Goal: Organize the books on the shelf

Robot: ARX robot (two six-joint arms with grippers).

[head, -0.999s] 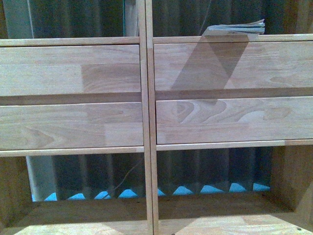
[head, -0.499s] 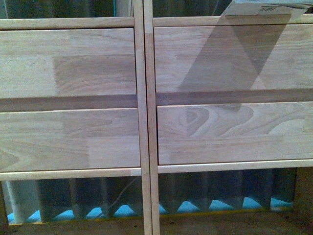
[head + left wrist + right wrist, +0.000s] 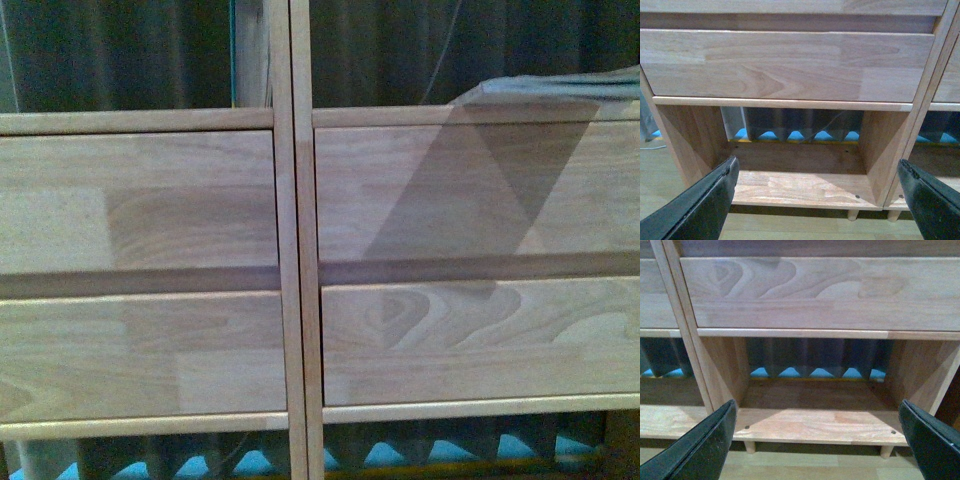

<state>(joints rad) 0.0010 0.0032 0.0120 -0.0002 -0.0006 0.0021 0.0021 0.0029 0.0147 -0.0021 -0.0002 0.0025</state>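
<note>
Flat on pale natural-wood two-bay shelf (image 3: 150, 215), toward right edge: thin white paperback (image 3: 560, 88). Spread open, empty: left hand (image 3: 817, 161), right hand (image 3: 817, 402).

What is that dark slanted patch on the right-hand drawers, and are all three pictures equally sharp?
Front view: a shadow, seemingly from the book resting on the shelf, falls across the upper right drawer front; the picture is soft and bluish. Left wrist and right wrist views: crisper wood grain, no such shadow.
</note>
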